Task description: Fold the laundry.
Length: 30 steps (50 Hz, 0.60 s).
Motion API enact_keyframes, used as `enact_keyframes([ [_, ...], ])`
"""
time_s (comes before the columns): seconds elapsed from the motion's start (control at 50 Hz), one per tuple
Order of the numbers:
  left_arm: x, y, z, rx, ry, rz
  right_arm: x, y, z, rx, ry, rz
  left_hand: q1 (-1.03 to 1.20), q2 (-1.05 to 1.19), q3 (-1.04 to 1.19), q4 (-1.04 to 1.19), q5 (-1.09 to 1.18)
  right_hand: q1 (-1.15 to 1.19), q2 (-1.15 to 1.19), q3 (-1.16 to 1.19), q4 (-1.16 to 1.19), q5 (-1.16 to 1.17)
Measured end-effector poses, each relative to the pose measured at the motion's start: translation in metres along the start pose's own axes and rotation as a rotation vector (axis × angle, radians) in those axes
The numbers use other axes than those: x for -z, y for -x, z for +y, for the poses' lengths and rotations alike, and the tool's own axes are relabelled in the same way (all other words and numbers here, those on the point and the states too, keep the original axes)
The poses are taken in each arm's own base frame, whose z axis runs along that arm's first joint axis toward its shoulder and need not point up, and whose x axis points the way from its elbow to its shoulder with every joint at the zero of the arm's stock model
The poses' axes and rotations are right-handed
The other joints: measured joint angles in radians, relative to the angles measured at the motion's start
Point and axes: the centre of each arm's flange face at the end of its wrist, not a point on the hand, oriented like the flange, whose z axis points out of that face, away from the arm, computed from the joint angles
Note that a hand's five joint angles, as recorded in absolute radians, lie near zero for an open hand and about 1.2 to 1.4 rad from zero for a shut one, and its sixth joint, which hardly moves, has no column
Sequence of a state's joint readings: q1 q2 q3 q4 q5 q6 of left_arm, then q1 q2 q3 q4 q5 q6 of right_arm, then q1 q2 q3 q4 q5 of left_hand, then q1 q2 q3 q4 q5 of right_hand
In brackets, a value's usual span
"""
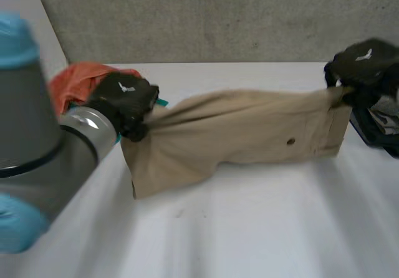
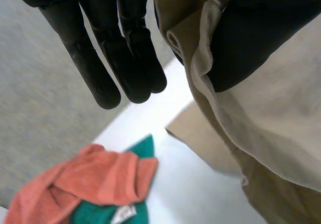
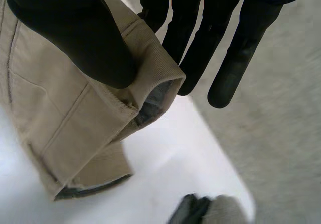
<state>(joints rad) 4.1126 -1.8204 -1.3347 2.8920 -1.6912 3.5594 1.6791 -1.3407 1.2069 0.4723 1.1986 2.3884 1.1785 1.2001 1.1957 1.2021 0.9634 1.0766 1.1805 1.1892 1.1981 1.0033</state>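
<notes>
A pair of tan shorts (image 1: pixel 249 131) hangs stretched between my two hands, just above the white table (image 1: pixel 249 228). My left hand (image 1: pixel 124 97) grips the bunched left end. In the left wrist view the thumb pinches a hemmed edge of the shorts (image 2: pixel 271 128), and the other fingers (image 2: pixel 100 58) stick out straight beside it. At the shorts' right end my right hand (image 1: pixel 361 63) holds the waistband corner. In the right wrist view the thumb (image 3: pixel 75 33) presses the waistband (image 3: pixel 150 68) against a finger. A small dark button (image 1: pixel 290 142) shows on the front.
An orange cloth (image 1: pixel 78 81) lies bunched over a green one (image 2: pixel 143 151) at the table's back left, behind my left hand. Dark and grey garments (image 1: pixel 380 119) lie at the table's right edge. A grey wall (image 1: pixel 218 16) runs along the back.
</notes>
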Motion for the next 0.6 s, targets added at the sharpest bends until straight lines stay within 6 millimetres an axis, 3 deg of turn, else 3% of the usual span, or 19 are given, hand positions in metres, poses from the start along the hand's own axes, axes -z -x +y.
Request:
enact_keyframes([
  [0.1,-0.054,-0.015,0.034,-0.011,0.064,0.007,-0.042,0.019,0.031,-0.027,0.066,-0.06,0.0,0.0,0.001,0.0,0.0,0.015,0.0,0.0,0.0,0.002],
  [0.16,-0.09,-0.011,0.045,0.002,0.028,-0.038,-0.066,0.025,0.041,-0.015,0.056,-0.021,0.0,0.001,0.001,0.0,0.0,0.015,0.0,0.0,0.0,0.003],
  [0.22,-0.122,0.008,0.033,0.026,-0.118,-0.13,-0.087,0.018,0.036,0.01,-0.018,0.092,0.0,0.001,0.001,0.0,0.0,0.015,0.0,0.0,0.0,0.003],
  [0.24,-0.122,0.008,0.033,0.026,-0.118,-0.13,-0.087,0.018,0.036,0.01,-0.018,0.092,0.0,0.001,0.001,0.0,0.0,0.015,0.0,0.0,0.0,0.003],
  [0.28,-0.143,0.035,0.0,0.044,-0.362,-0.234,-0.107,-0.004,0.009,0.032,-0.225,0.307,0.0,0.001,0.001,0.0,0.0,0.015,0.0,0.004,0.0,0.003],
  [0.32,-0.145,0.05,-0.026,0.045,-0.525,-0.288,-0.11,-0.016,-0.008,0.032,-0.341,0.399,0.0,0.001,0.001,0.0,0.0,0.029,0.0,0.004,0.0,0.003],
  [0.34,-0.143,0.062,-0.048,0.043,-0.658,-0.331,-0.108,-0.028,-0.028,0.026,-0.473,0.489,0.0,0.001,0.001,0.0,0.0,0.037,0.0,0.004,0.0,0.003],
  [0.36,-0.142,0.065,-0.052,0.042,-0.685,-0.34,-0.107,-0.031,-0.032,0.024,-0.498,0.505,0.0,0.001,0.001,0.0,0.0,0.038,0.0,0.004,0.0,0.003],
  [0.4,-0.129,0.084,-0.085,0.037,-0.881,-0.405,-0.098,-0.047,-0.059,0.008,-0.693,0.613,0.0,0.001,0.001,0.0,0.0,0.038,0.0,0.004,0.0,0.003],
  [0.44,-0.119,0.093,-0.099,0.043,-0.966,-0.432,-0.09,-0.055,-0.073,-0.007,-0.803,0.661,0.0,0.001,0.001,0.0,0.013,0.038,0.0,0.004,0.0,0.007],
  [0.52,-0.112,0.094,-0.101,0.072,-0.99,-0.421,-0.084,-0.058,-0.079,-0.035,-0.883,0.675,0.0,0.001,0.001,0.0,0.022,0.038,0.001,0.004,0.0,0.01],
  [0.6,-0.115,0.078,-0.078,0.11,-0.886,-0.357,-0.089,-0.048,-0.067,-0.07,-0.837,0.622,0.0,0.001,0.001,0.0,0.022,0.038,0.001,0.004,0.0,0.011],
])
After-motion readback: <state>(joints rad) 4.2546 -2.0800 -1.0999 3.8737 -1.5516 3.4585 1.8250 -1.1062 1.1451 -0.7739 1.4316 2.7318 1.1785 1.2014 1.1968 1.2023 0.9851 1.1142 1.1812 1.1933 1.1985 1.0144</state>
